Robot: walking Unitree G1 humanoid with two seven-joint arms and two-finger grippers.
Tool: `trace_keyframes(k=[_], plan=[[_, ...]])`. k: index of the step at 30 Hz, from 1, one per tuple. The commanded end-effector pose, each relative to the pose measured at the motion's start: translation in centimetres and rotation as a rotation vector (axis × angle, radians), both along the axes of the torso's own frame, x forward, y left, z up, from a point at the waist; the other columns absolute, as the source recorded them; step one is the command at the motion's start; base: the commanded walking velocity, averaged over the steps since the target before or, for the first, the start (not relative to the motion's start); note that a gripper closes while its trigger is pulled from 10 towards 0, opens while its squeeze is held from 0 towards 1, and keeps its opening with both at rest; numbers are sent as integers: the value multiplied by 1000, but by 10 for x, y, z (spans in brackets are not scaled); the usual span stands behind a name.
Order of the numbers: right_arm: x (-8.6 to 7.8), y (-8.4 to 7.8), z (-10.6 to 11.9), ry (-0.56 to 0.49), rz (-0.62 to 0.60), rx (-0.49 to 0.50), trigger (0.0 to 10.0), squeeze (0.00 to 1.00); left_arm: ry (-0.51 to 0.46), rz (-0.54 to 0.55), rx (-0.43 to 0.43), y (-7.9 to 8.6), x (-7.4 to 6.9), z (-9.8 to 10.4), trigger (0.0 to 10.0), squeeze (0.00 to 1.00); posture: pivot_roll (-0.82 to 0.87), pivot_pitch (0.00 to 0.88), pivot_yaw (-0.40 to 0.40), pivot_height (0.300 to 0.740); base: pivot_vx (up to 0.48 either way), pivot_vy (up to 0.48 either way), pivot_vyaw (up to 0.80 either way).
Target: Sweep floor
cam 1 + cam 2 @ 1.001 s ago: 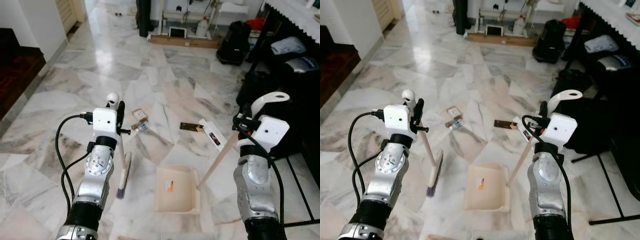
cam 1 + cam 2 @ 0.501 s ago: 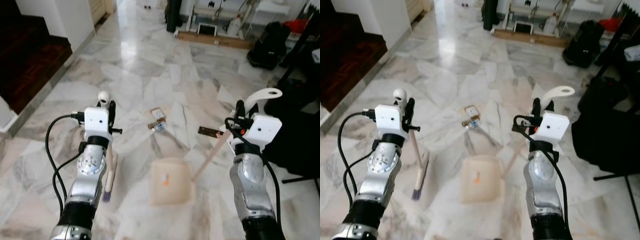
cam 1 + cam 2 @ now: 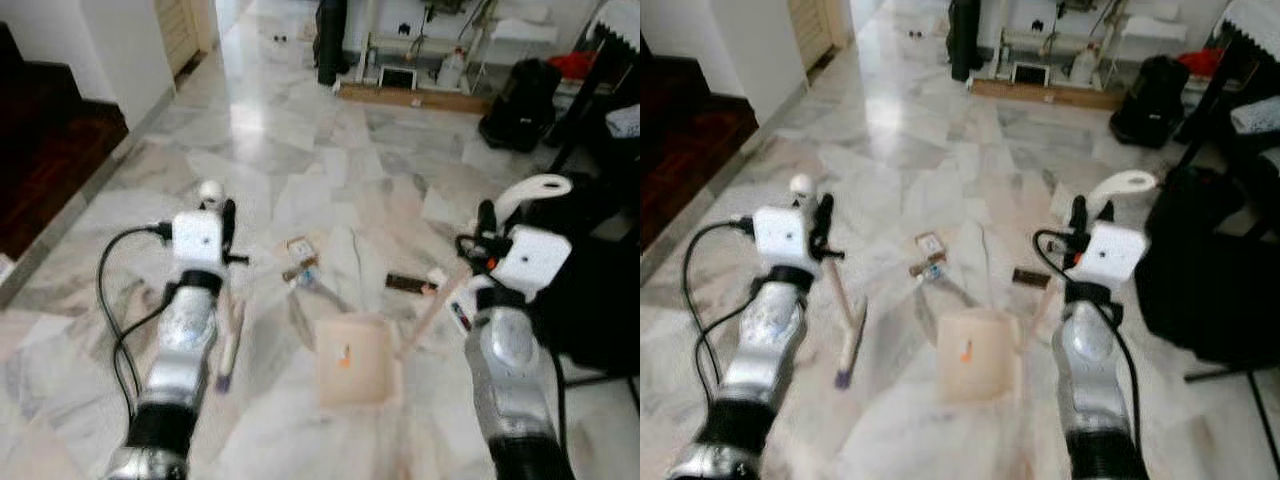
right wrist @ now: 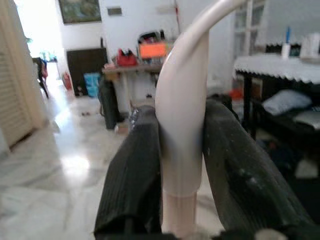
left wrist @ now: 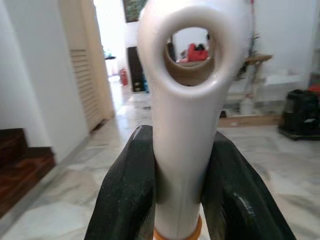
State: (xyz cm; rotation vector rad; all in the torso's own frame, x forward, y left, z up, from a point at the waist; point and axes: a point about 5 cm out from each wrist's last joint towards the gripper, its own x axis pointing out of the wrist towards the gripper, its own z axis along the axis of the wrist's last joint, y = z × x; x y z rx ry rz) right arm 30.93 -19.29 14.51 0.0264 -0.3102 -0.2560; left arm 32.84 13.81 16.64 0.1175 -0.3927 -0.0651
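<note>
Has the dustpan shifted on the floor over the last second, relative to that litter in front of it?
Cannot tell for sure. The camera moved, but the dustpan looks closer to the small box and dark wrapper, so probably nudged forward.

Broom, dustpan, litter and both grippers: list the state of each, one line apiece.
Left gripper: jaws shut on the broom handle.
Right gripper: jaws shut on the dustpan handle.
Broom: held tilted, bristles at the floor.
Dustpan: flat on the floor, one small orange scrap inside.
Litter: lying unswept on the floor beyond the dustpan.
</note>
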Motion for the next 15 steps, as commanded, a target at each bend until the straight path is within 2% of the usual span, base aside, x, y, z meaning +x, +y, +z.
trace_keyframes(k=[1, 15], plan=[[2, 5, 16, -71, 17, -13, 10000, 0, -53, -1, -5, 3, 0, 12, 10000, 0, 71, 61, -58, 740, 319, 0, 0], [3, 5, 16, -69, 21, -13, 10000, 0, -56, 7, -3, 5, 1, 13, 10000, 0, 71, 74, -59, 740, 319, 0, 0]])
